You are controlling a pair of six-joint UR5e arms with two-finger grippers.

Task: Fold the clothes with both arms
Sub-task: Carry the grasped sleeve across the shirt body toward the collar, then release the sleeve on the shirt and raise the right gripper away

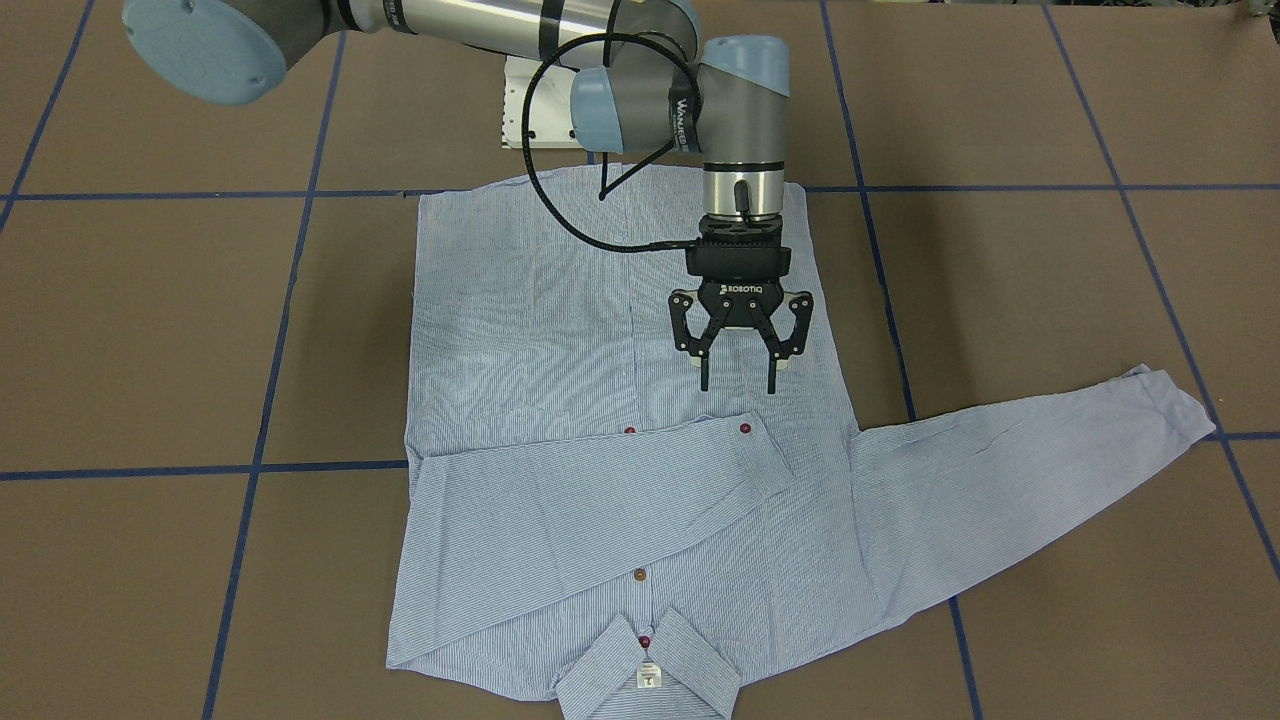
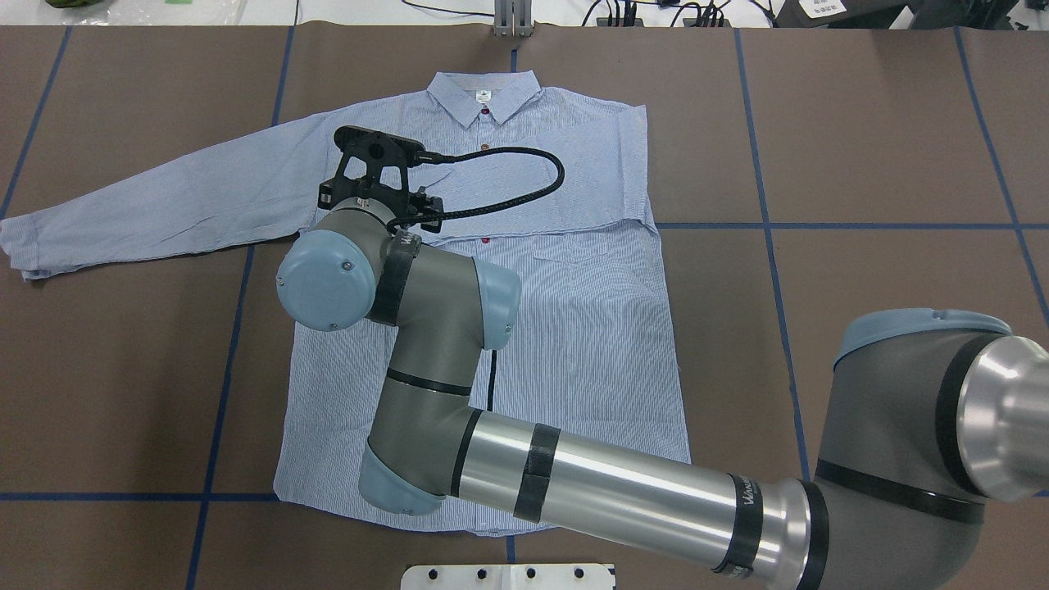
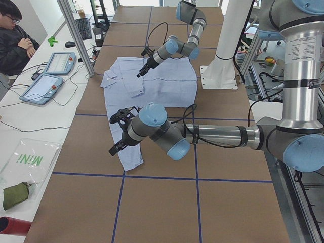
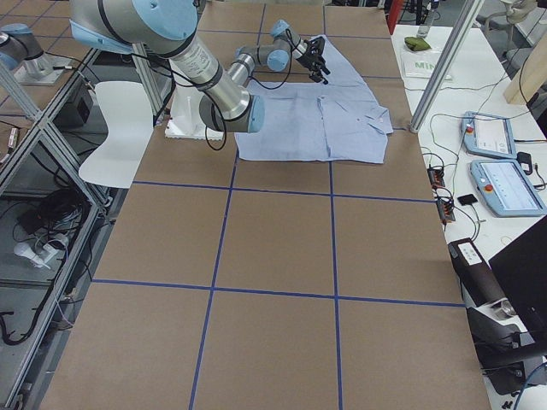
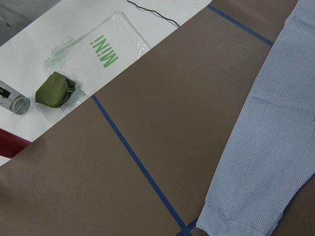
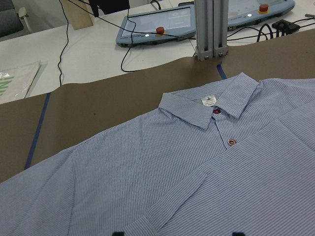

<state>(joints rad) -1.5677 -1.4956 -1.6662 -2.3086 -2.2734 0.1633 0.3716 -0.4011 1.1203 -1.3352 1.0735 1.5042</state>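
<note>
We've got the right gripper (image 1: 738, 388) open and empty above the shirt (image 1: 540, 320), its loose sleeve (image 1: 1030, 480) running toward the frame's right edge, nearer the left gripper (image 3: 115, 135), whose jaws are open.

A light blue-and-white striped long-sleeved shirt (image 2: 574, 328) lies flat, front up. Below its collar (image 2: 483, 94) one sleeve (image 2: 598, 201) is folded across the chest; the other sleeve (image 2: 147, 209) stretches out leftward. The silver-grey right arm (image 2: 623, 483) reaches over the chest, its black right gripper (image 1: 738, 388) hovering with fingers apart. The left arm (image 3: 217, 135) has its left gripper (image 3: 117, 132) near the outstretched cuff (image 5: 241, 221).
</note>
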